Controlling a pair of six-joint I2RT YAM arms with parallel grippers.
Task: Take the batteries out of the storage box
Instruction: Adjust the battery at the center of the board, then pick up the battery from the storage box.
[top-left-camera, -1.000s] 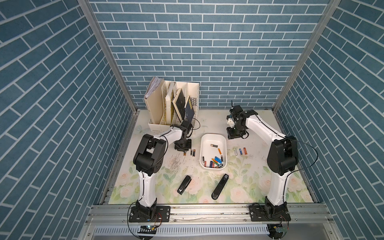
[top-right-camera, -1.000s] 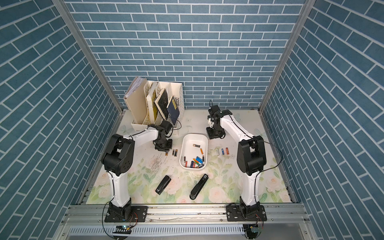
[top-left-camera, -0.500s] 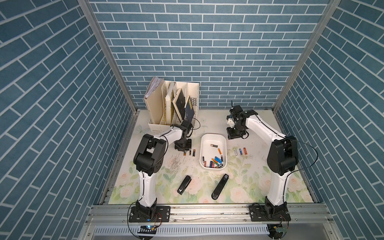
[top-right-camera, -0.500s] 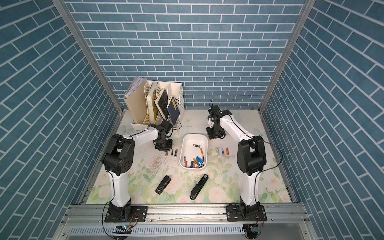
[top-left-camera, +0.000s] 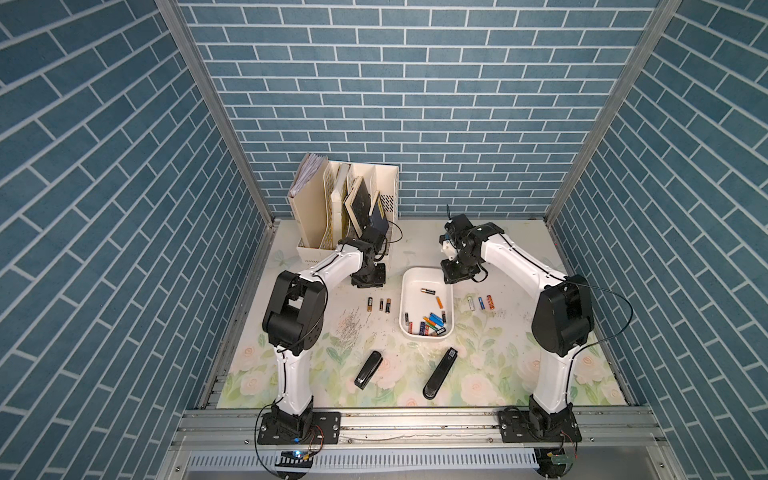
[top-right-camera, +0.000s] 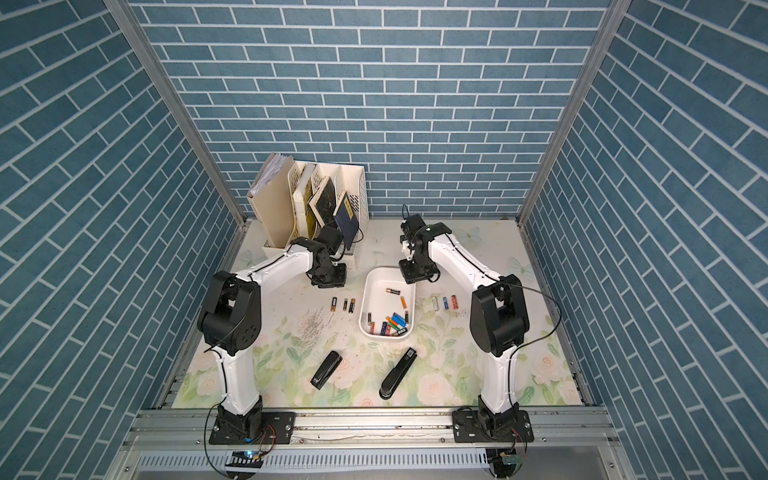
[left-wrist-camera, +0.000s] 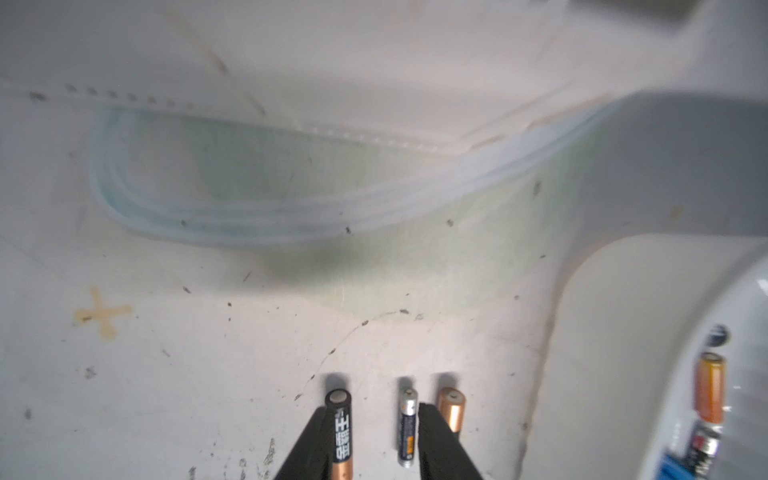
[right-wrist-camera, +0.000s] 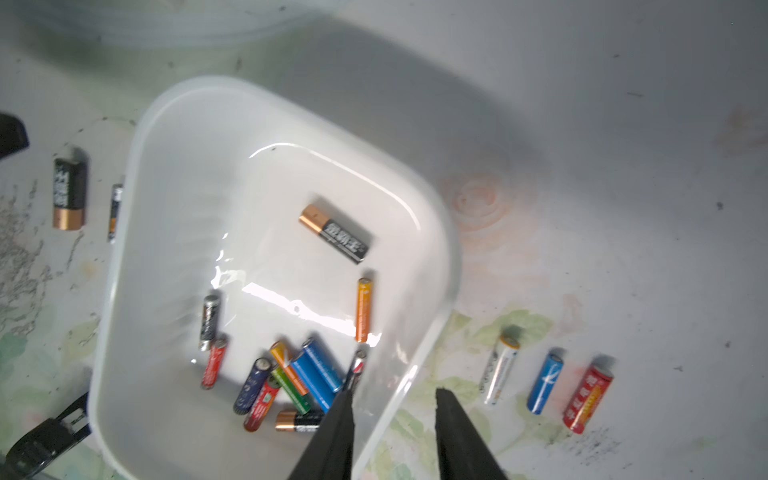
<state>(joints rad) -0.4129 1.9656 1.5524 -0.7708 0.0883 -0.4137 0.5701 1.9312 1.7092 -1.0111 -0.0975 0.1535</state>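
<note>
**Sam:** Where were the batteries when you looked?

**Me:** Most of the batteries (right-wrist-camera: 307, 374) lay inside the storage box (right-wrist-camera: 249, 166), in a heap at one end. A few others lay out on the desk (left-wrist-camera: 166, 374), on both sides of the box.

**Sam:** And what were your grippers doing?

**Me:** My left gripper (left-wrist-camera: 372, 409) had let go. Its jaws were apart and low over the desk. A black and gold battery (left-wrist-camera: 338, 428) and a thin dark battery (left-wrist-camera: 407, 432) lay on the desk below the jaws. My right gripper (right-wrist-camera: 394, 391) was apart too, and it held nothing. It hung over the side wall of the box.

**Sam:** So what were you scared of?

**Me:** Two things. Batteries are round. I thought a small bump from the left fingers could send those two rolling off. The right jaws looked to sit one over the inside of the wall and one over the outside. I thought going straight down there could hit the rim and tip the box.

**Sam:** And the heap?

**Me:** It was packed tight. I feared the jaws could pinch two at once. They could also squeeze one so that it popped out sideways.
</note>
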